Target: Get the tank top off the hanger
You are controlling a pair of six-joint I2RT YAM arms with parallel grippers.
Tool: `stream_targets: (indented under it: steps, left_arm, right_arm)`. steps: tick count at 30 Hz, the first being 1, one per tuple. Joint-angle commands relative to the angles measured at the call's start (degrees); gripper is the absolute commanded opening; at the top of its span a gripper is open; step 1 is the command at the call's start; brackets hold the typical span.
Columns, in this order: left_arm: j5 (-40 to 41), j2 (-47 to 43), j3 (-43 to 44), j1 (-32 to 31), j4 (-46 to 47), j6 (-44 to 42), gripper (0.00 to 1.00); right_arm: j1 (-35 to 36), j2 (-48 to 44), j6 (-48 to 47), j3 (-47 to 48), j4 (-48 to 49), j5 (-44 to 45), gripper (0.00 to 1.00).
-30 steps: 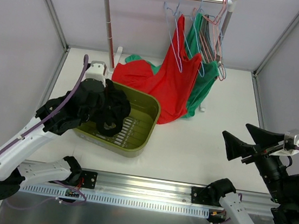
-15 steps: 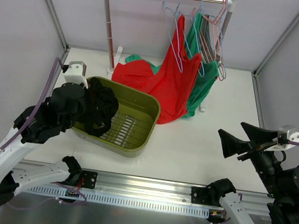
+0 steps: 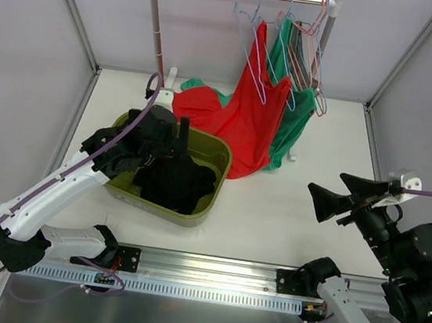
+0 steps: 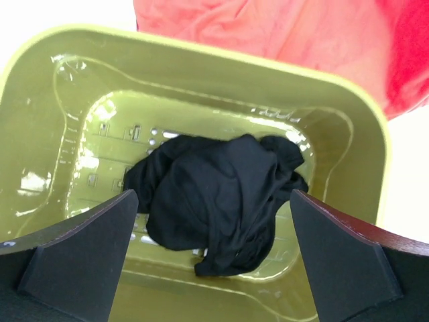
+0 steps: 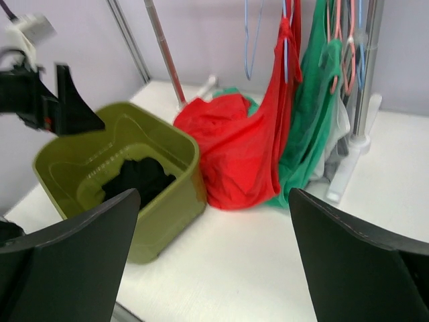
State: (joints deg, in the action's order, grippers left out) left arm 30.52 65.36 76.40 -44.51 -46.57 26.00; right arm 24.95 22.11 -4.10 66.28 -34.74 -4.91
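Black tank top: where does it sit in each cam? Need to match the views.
Top external: the tank top lies bunched inside the green tub, left of centre.
Left wrist: the tank top is mid-frame, crumpled on the floor of the tub.
Right wrist: the tank top is at lower left, partly hidden behind the tub's near wall.
Shared landmark: the green tub.

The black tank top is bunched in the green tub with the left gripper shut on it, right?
No: the tank top lies bunched in the green tub, but the left gripper is open above it, as the left wrist view shows.
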Motion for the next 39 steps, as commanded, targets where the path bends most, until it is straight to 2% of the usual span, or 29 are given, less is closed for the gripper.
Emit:
stream_targets:
  steps: [1,6,8,9,10,11,14,19,21,25,29,39]
  left_arm:
    - [2.6,-0.6,4.0,1.6,1.0,-0.1,0.99]
    - [-5.0,-0.6,4.8,14.2,1.0,1.2,0.99]
    - [-6.2,-4.3,3.7,21.1,1.0,1.9,0.99]
    - [-9.2,-5.9,3.1,23.9,1.0,2.0,0.99]
    - [-10.7,-7.4,2.7,29.1,1.0,1.8,0.99]
    - [-11.9,-10.5,2.0,30.9,0.8,0.3,0.99]
    - [-11.0,-18.2,-0.4,31.6,0.2,-3.0,0.99]
    - [-1.8,-28.5,-5.8,31.6,-1.1,-7.5,0.99]
    - [-1.3,-31.8,-9.1,31.7,-1.2,-8.7,0.99]
    - [-2.2,-33.6,-13.6,31.6,-0.9,-7.6,0.99]
    - [-4.9,-31.6,-15.4,31.6,0.2,-5.6,0.99]
    - [-6.7,-31.4,-20.6,31.6,3.4,-5.1,0.98]
  right_arm:
    - [-0.1,4.9,-2.6,2.8,-3.8,1.3,1.00]
    - [-0.2,13.8,-4.5,4.4,-12.7,13.5,1.00]
    - [-0.1,14.6,-5.0,3.9,-14.0,18.6,0.99]
    - [-0.1,14.5,-5.2,3.9,-15.5,20.5,0.99]
    - [-0.1,14.3,-5.2,3.8,-16.1,22.4,1.00]
    - [-0.2,13.8,-5.2,3.7,-16.6,25.1,1.00]
    - [-0.1,10.5,-5.7,3.3,-18.0,27.0,0.99]
    - [-0.2,5.6,-7.1,3.7,-20.5,28.2,0.99]
    - [-0.3,4.9,-7.7,3.2,-21.4,28.8,0.99]
    - [-0.1,4.2,-7.7,1.3,-21.4,30.1,1.00]
    - [-0.2,5.0,-7.5,-0.4,-20.1,32.0,1.00]
    - [-0.1,5.9,-7.2,-2.8,-16.8,29.3,1.00]
